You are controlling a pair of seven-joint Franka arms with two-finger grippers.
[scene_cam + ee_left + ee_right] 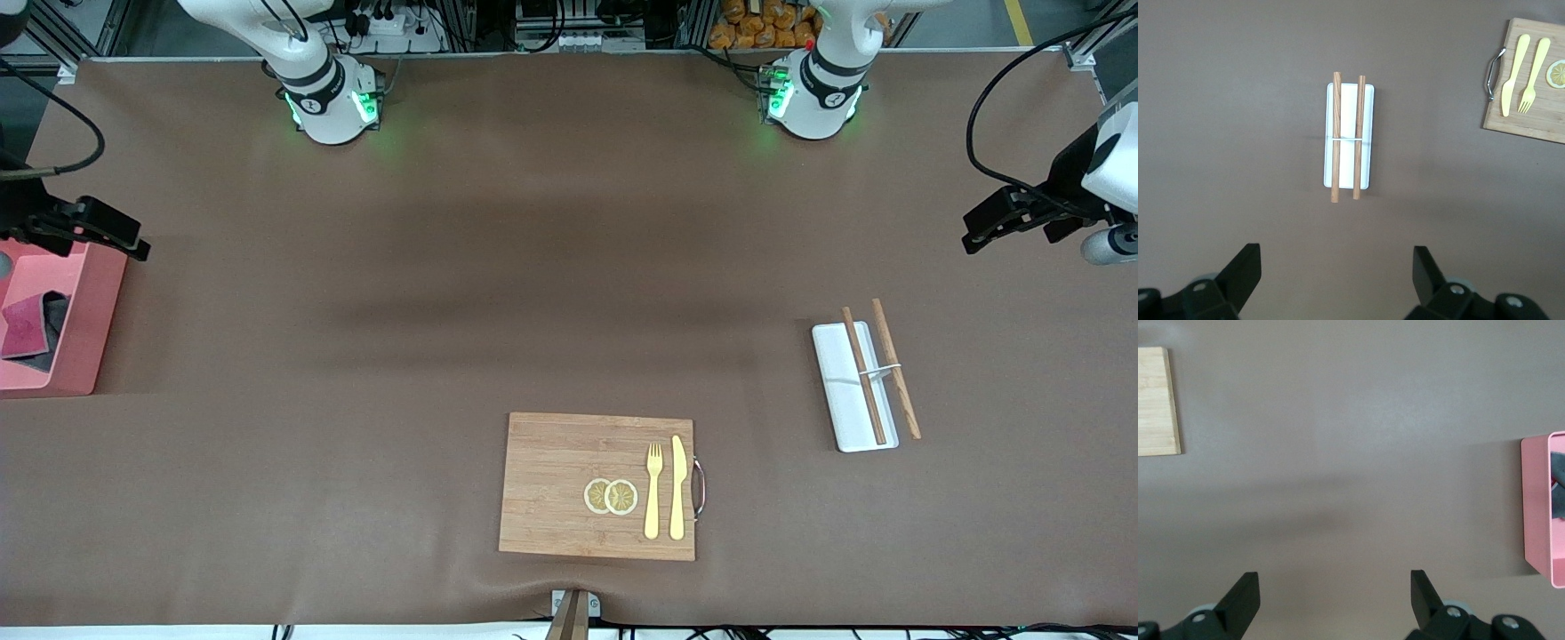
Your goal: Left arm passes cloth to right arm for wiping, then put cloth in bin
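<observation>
Crimson-and-grey soft cloth (31, 327) lies inside the pink rectangular plastic bin (84, 342) at the right arm's bench end, beneath the empty, spread right gripper (93, 233); left gripper (1009, 218), also spread, waits well apart.

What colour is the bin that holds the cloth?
Pink. The bin shows best in the front view, with the cloth inside it.

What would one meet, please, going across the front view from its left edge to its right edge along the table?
bin with the cloth in it, right gripper → cutting board → lemon slices → fork → knife → white tray → chopsticks → left gripper
</observation>
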